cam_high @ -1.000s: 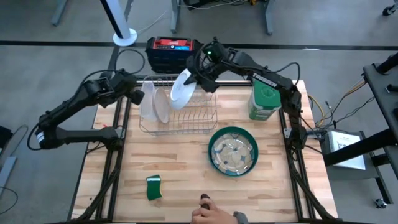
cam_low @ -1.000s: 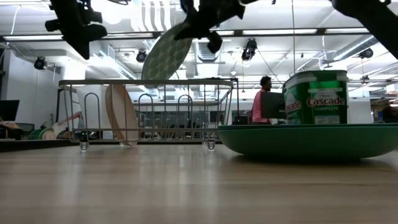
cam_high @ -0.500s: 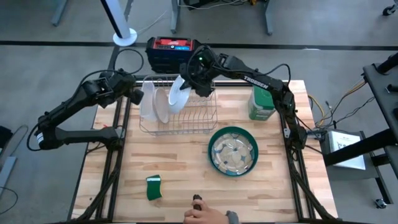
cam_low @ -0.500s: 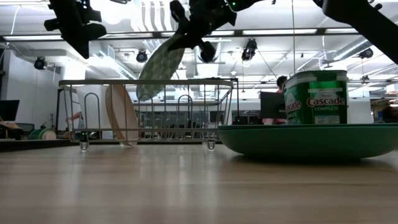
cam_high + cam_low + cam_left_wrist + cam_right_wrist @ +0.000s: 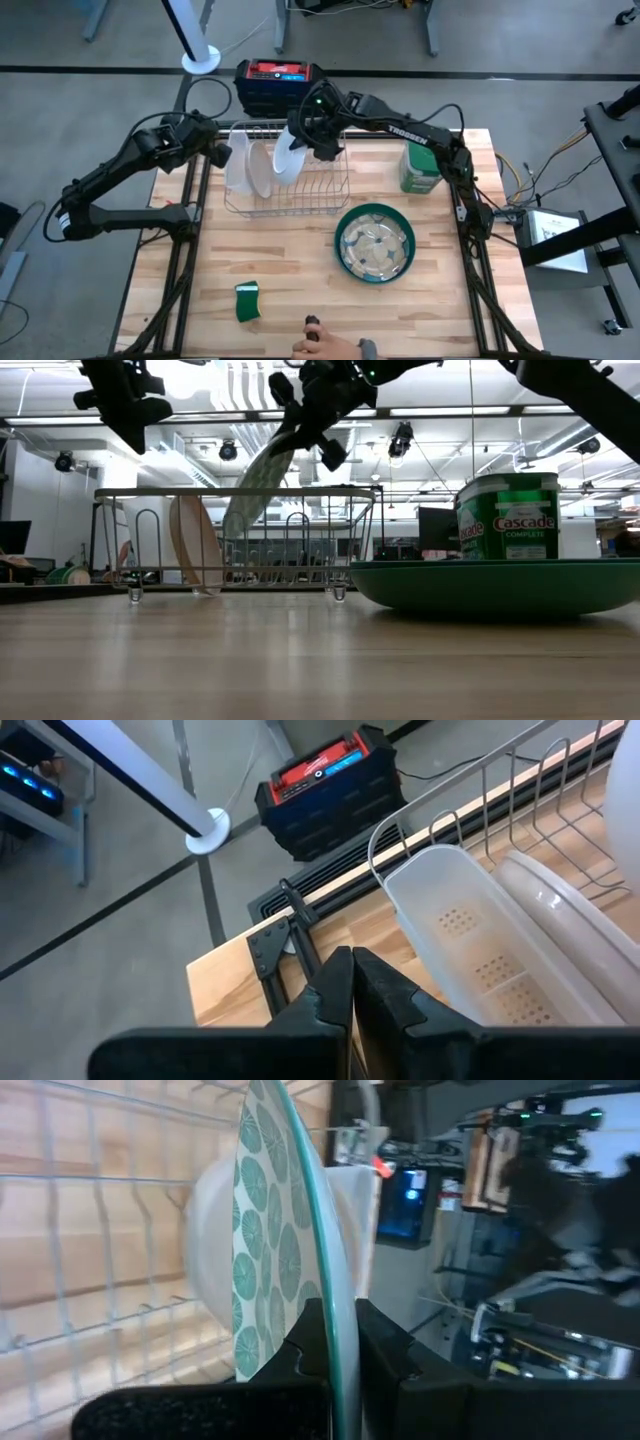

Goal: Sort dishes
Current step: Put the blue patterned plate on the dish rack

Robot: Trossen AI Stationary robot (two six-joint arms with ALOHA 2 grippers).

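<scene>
My right fingers [image 5: 305,135] clamp the rim of 1 patterned glassy plate [image 5: 262,1230], tilted, its lower edge down among the wires of the dish rack [image 5: 330,195], just beside the whitish plate [image 5: 258,172] standing on edge there. My left fingers [image 5: 350,982], pressed together on nothing, hover off the table's [image 5: 290,280] far left corner, near the rack's white basket [image 5: 470,935]. The green bowl stands on the table with clear pieces in it, near the green canister [image 5: 420,165].
</scene>
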